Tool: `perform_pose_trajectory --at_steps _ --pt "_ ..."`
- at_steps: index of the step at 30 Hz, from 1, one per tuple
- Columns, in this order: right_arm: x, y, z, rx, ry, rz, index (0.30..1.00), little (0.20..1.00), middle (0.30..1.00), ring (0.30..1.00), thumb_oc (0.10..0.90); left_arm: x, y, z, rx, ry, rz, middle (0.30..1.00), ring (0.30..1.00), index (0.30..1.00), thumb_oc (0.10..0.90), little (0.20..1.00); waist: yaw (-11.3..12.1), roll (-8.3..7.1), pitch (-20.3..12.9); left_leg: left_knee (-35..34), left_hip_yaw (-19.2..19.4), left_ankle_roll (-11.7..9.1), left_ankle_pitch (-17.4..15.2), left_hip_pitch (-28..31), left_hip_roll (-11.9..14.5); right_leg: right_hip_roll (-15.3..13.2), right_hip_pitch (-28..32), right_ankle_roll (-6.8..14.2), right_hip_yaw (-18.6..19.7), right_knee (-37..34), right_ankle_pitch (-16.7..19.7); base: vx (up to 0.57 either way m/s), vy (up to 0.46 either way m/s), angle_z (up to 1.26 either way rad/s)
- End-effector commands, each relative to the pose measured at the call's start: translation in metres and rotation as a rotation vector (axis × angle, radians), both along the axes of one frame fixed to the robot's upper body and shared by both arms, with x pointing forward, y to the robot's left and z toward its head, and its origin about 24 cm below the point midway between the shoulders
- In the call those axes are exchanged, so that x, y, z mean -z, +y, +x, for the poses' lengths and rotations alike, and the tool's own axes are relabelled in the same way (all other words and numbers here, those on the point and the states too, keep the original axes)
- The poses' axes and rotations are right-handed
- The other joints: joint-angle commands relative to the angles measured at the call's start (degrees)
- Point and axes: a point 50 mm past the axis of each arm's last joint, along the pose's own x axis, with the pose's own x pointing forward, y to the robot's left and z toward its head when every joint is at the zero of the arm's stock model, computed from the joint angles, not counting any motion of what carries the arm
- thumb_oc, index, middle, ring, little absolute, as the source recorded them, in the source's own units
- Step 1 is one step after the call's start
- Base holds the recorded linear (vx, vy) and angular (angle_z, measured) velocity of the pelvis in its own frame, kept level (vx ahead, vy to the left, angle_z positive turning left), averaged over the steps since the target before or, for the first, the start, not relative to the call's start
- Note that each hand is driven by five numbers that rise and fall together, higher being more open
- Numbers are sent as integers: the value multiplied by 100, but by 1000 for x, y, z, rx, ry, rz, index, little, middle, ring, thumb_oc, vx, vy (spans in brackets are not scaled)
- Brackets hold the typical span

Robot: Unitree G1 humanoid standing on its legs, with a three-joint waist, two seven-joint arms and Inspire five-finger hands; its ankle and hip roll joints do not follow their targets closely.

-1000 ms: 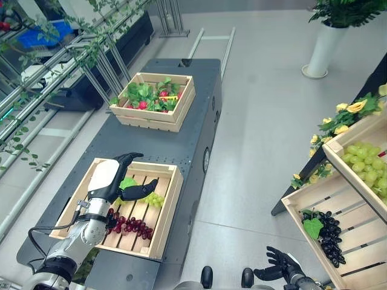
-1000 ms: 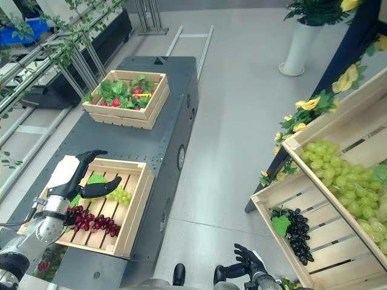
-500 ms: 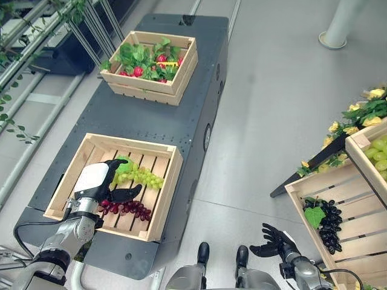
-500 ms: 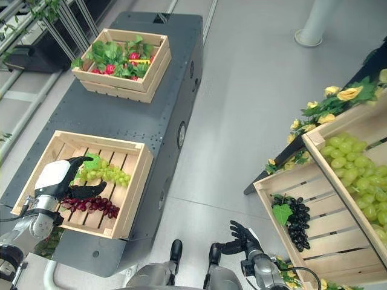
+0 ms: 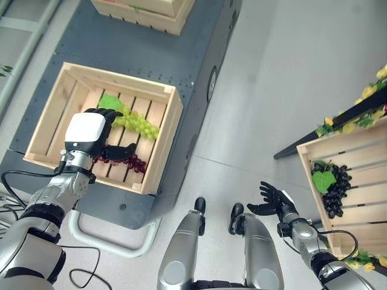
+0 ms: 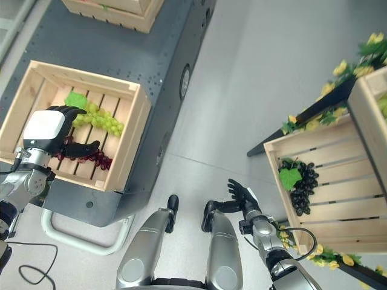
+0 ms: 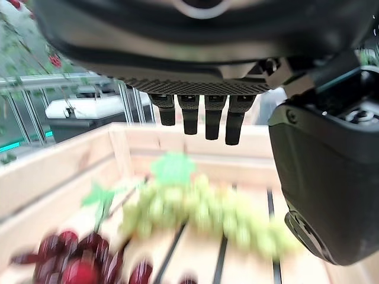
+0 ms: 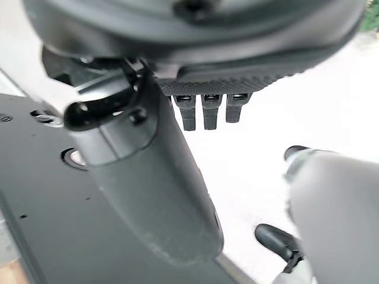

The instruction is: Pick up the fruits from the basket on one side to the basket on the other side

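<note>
Green grape bunch [image 5: 136, 123] with leaf lying on slats at centre of near wooden crate [image 5: 45, 118], upper left of frame; dark red grape bunch [image 5: 134, 162] lying just below it in same crate, toward the near wall. Left hand [image 5: 91, 133] poised over both bunches, fingers extended and spread wide, thumb apart, nothing grasped; contact with the fruit cannot be confirmed. Crate seated on dark table [image 5: 199, 36]. Second wooden crate [image 5: 163, 15] at top edge on same table. Right hand [image 5: 272, 202] at lower right above grey floor [image 5: 272, 78], fingers spread, empty. Slatted crate [image 5: 351, 160] at right edge containing black grape bunch [image 5: 331, 192] with green leaf.
</note>
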Motion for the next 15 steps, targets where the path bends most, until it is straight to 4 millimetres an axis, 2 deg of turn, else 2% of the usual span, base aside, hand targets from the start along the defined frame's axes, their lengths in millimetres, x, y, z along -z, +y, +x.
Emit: perform_pose_trajectory --at_steps 1,8,15 --pt "-11 -19 -6 39 -76 -31 900 900 900 900 800 -40 30 -10 -114 -145 2 900 900 900 800 900 -63 104 7 262 306 119 -234 -128 -135 101 257 -95 -90 80 10 -73 52 -3" --pt "-18 -24 -2 19 -100 -62 900 900 900 900 800 -45 37 -14 -153 -185 21 900 900 900 800 900 -38 99 10 740 363 129 -313 -814 -91 77 -404 -157 -136 579 -117 -32 60 2" --pt "-26 -23 5 -22 -134 -55 900 900 900 900 800 -76 43 -12 -182 -213 276 900 900 900 800 900 24 22 10 912 345 116 -306 -1255 -74 51 -814 -150 -202 835 -153 -1 9 8"
